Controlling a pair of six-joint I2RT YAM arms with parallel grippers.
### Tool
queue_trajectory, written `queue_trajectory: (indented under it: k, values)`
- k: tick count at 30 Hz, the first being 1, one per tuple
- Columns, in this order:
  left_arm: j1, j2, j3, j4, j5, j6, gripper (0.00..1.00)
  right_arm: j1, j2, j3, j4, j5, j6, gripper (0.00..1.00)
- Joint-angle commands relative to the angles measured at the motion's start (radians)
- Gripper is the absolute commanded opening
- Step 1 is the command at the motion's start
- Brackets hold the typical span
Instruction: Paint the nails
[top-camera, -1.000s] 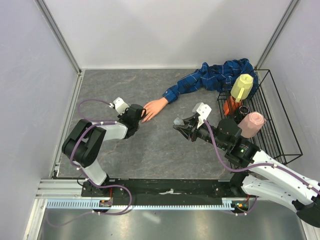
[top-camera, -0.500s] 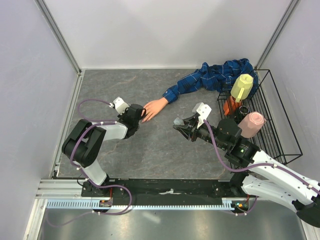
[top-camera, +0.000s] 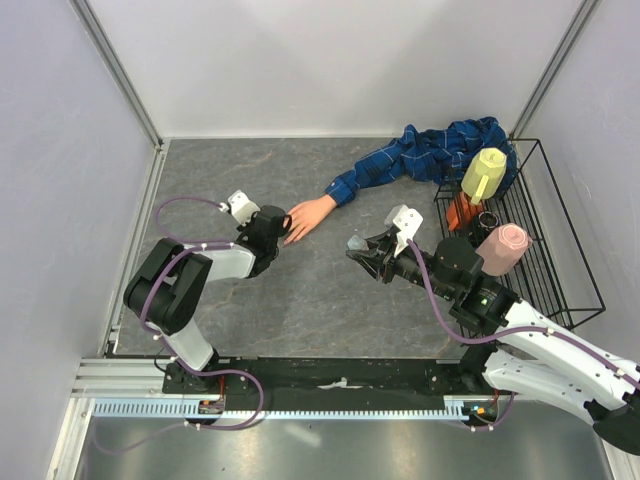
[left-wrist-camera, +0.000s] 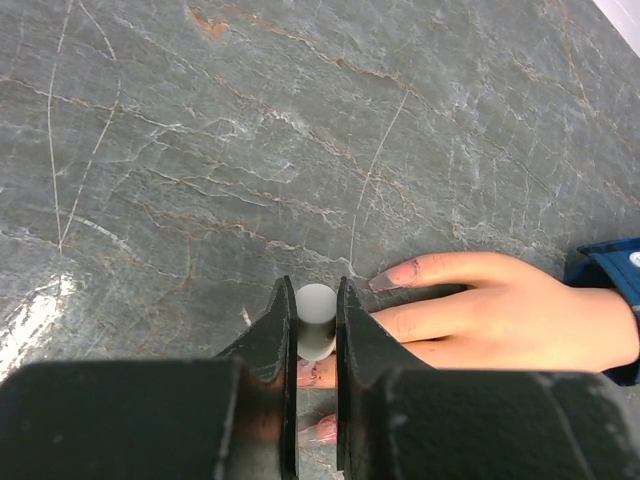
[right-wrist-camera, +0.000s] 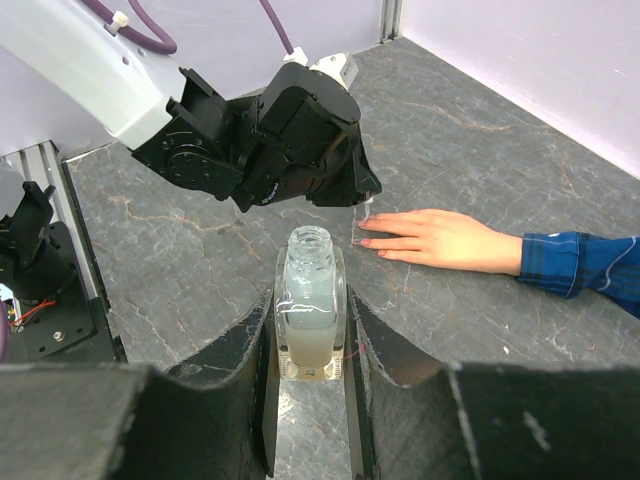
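Note:
The peach mannequin hand (top-camera: 308, 215) lies flat on the grey stone table, sticking out of a blue plaid sleeve (top-camera: 400, 160). Its nails (left-wrist-camera: 400, 275) show pinkish at the fingertips. My left gripper (top-camera: 283, 228) sits right over those fingertips, shut on a small white cap (left-wrist-camera: 316, 312) that points down at a nail between its fingers; the nail below is partly hidden. My right gripper (top-camera: 357, 248) is a short way to the right of the hand, shut on an open clear bottle (right-wrist-camera: 309, 330) of pale liquid, held upright.
A black wire rack (top-camera: 575, 270) stands at the right with a yellow bottle (top-camera: 484, 172), a pink object (top-camera: 502, 247) and an orange item (top-camera: 460, 210). The plaid shirt bunches against the rack's far corner. Walls enclose the table on the left, back and right.

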Motion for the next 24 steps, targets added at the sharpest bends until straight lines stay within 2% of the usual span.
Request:
queue_trajectory:
  k: [1, 10, 24]
  values:
    - [0.001, 0.006, 0.028, 0.040, -0.013, 0.029, 0.02, -0.004, -0.015, -0.002, 0.059, -0.010, 0.012, 0.00]
    - [0.001, -0.012, 0.040, -0.102, -0.057, -0.052, 0.02, -0.006, -0.018, -0.003, 0.060, -0.010, 0.012, 0.00]
    - [0.003, -0.018, 0.040, -0.115, -0.088, -0.060, 0.02, -0.006, -0.014, 0.001, 0.060, -0.015, 0.012, 0.00]
